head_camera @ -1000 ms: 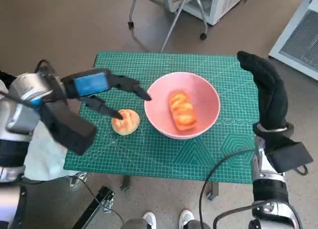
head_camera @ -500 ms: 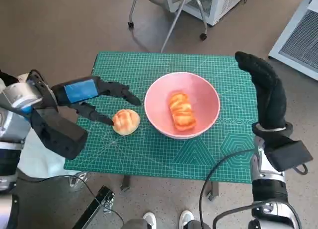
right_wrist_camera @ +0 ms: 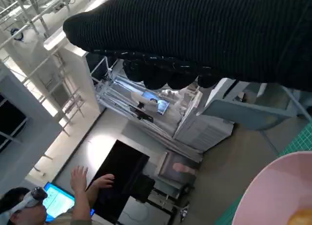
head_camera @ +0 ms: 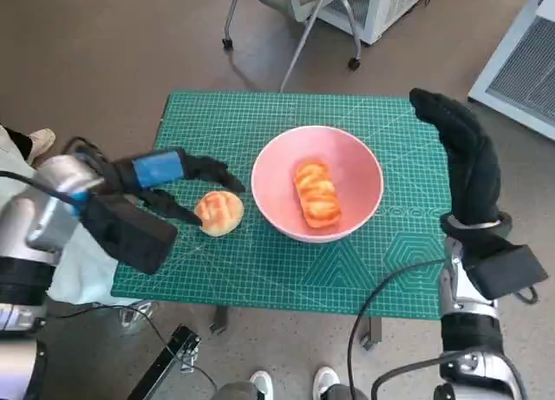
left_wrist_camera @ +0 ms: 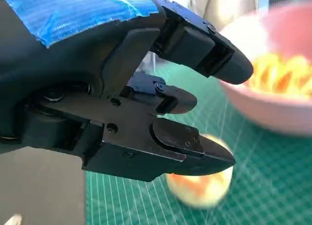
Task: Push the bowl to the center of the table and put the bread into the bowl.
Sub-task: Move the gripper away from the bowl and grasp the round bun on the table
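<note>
Left hand (head_camera: 178,179) has drawn back from the pink bowl (head_camera: 368,170) (one loaf inside, mid-table); fingers spread around the round bread (head_camera: 218,212), contact apparently light, not yet gripped. Right hand (head_camera: 464,161) raised, flat.

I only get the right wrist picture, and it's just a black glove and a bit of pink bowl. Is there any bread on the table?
Observer: Yes. A round bread roll lies on the green mat, beside the pink bowl.
Operator: Is the bowl empty?
Observer: No, a long bread piece already lies inside it.
Operator: Where's the other robot hand?
Observer: The left robot hand reaches at the roll from the side away from the bowl, fingers apart around it.
Operator: And my gloved one?
Observer: The right robot hand is held up past the bowl's far side, holding nothing.
</note>
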